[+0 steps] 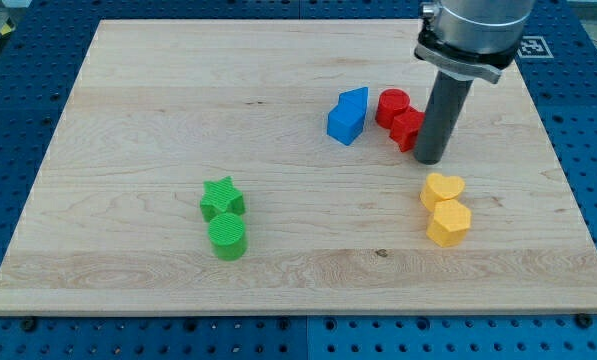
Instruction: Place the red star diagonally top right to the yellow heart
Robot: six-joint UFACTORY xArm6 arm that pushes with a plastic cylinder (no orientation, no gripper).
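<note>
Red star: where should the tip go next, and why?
Probably a short push toward the view's right. My tip stands just right of the red star, which sits above and left of the yellow heart. I would first circle to the star's left side, between it and the blue block.

Bright, even overhead light; soft short shadows under blocks; sharp focus; mild sheen on wooden board (178,100).

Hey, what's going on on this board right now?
My tip rests on the wooden board, touching the right side of the red star, which sits beside a red cylinder. The yellow heart lies just below my tip, with a yellow hexagon under it. The star is not yet top right of the heart.
</note>
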